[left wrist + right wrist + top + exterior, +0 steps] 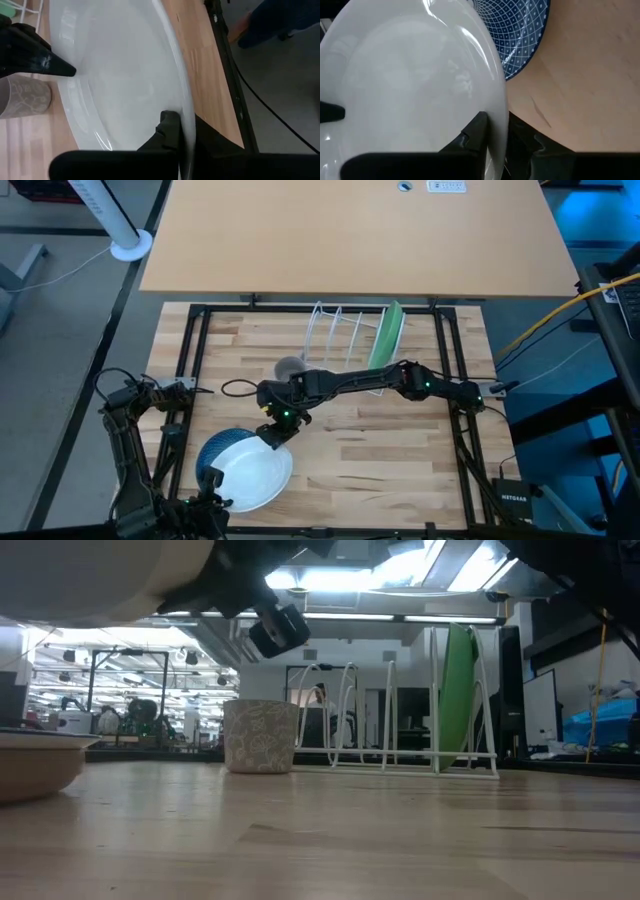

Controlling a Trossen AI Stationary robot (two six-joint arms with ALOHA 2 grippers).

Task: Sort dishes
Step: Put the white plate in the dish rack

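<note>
gripping the white plate (252, 472) by its rim, both the right gripper (274, 432) and left gripper (213, 498) clenched on it, above the dark blue plate (212, 452) at table front-left. stiff, glossy, slippery, breakable; best held at rim.

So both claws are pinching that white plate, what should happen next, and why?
Probably the left gripper should let go. The white plate is clamped at its rim by both it and the right gripper, above the blue plate. Only the right arm is near the rack, where the green plate stands.
</note>
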